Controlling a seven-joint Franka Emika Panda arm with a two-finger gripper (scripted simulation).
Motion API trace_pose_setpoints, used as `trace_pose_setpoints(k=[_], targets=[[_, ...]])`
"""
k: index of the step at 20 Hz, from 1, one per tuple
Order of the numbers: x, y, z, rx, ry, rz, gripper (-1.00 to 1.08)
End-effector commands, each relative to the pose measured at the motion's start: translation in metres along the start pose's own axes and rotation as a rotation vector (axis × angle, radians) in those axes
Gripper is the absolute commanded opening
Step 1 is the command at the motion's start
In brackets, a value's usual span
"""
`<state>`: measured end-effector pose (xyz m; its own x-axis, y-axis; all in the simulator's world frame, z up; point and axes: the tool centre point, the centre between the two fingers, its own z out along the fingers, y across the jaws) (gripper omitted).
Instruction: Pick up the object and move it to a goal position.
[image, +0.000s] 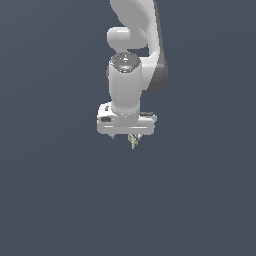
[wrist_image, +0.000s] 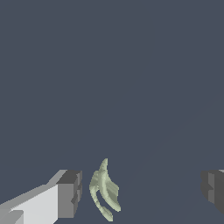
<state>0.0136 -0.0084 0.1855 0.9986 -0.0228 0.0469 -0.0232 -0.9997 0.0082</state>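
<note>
Step in hand looks like the grasp approach: gripper (wrist_image: 140, 192) spread open, nothing clamped, jaws standing well apart with the object (wrist_image: 104, 190) in the gap between them. To do it well, judgement: re-centre sideways first, since the object sits just beside one finger pad (wrist_image: 70, 192) and well apart from the other (wrist_image: 213, 190); closing as-is would have one pad shove it before the other arrives, and a slender curved sliver like this could twist or squirt out. Close slow, and lift only once both pads are pressing on it. Whether the near pad touches it now: a thin gap seems to show, can't be sure. In the exterior view the gripper (image: 127, 135) points down from the white arm (image: 131, 75), and the object (image: 133, 141) pokes out below the hand at about 5 o'clock from the palm centre, pale yellow-green, pointed, tiny against the hand. No goal marker visible in either view.
</note>
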Motion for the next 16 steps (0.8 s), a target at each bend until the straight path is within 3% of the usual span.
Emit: trace_pose_setpoints(k=[1,16], targets=[[0.0,0.0,0.0,0.0,0.0,0.0,1.0],[-0.002,0.0036,0.0027,-0.009,0.0,-0.008,1.0]])
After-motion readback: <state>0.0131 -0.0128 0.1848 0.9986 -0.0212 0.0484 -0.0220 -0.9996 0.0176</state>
